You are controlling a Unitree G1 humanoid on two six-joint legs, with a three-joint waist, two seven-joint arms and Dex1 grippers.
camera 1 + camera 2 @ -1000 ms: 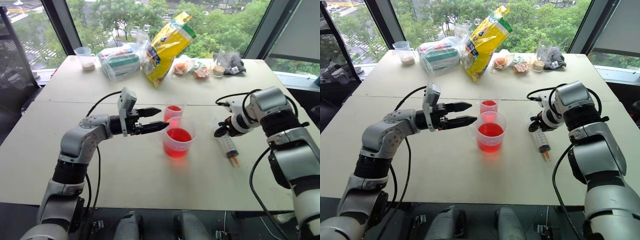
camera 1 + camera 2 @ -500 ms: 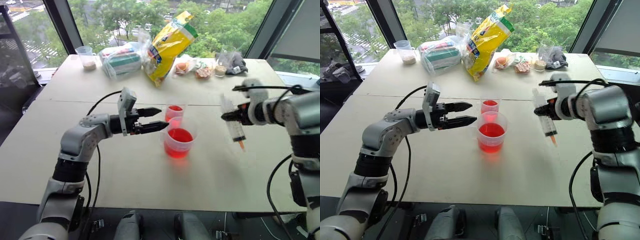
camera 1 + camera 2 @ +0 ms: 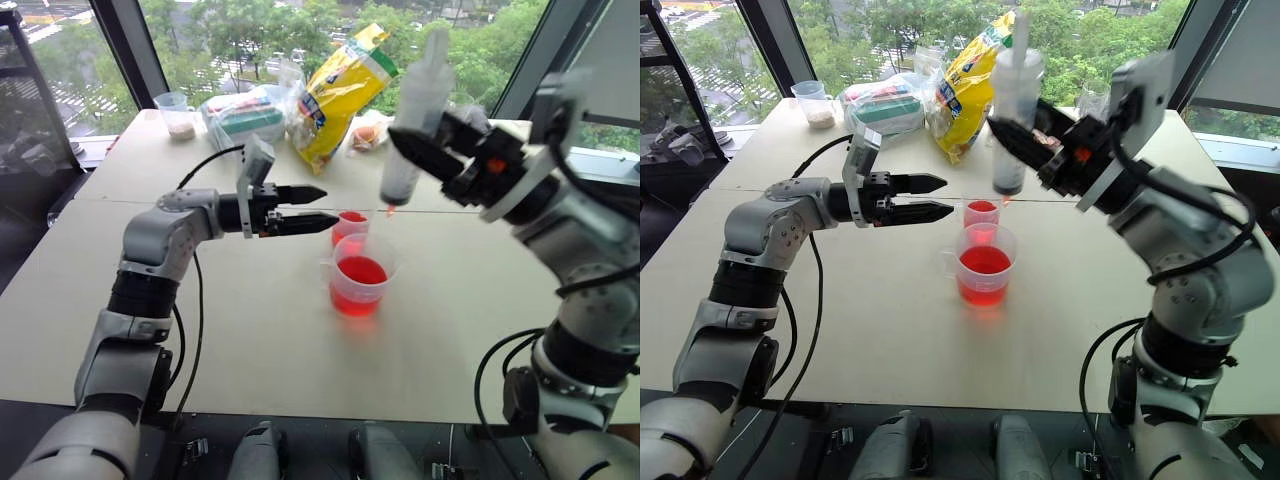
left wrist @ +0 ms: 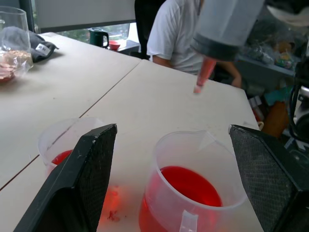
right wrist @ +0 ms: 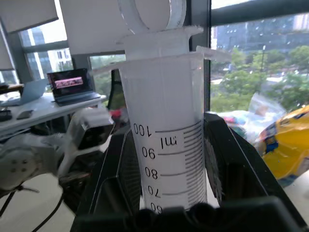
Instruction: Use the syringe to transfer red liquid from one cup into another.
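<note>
We saw the right gripper [image 3: 415, 150] clamped on the barrel of the syringe [image 3: 410, 120], which it held upright in the air, plunger up and orange tip down. In the right wrist view the black fingers [image 5: 219, 159] pressed both sides of the clear barrel, with its black marks facing the camera. The tip hung above the table [image 3: 250, 330], to the right of the two red cups, and touched neither of them.

The wide cup [image 3: 360, 275] with the small handle stood on the table, holding red liquid [image 3: 359, 272] to about half its height. The narrow cup [image 3: 348, 224] stood just behind it, nearly touching, about half full of the same red.

The left gripper [image 3: 315, 208] hovered level above the table, just left of the narrow cup, pointing toward it. Its fingers [image 4: 82, 179] were spread apart and held nothing; in the left wrist view both cups sat between them, farther on.

At the far edge of the table lay a yellow bag [image 3: 335, 95], some clear bags [image 3: 240, 118] and a cup with beige grains [image 3: 175, 115]. A person in a white shirt [image 4: 176, 34] sat beyond the table in the left wrist view.
</note>
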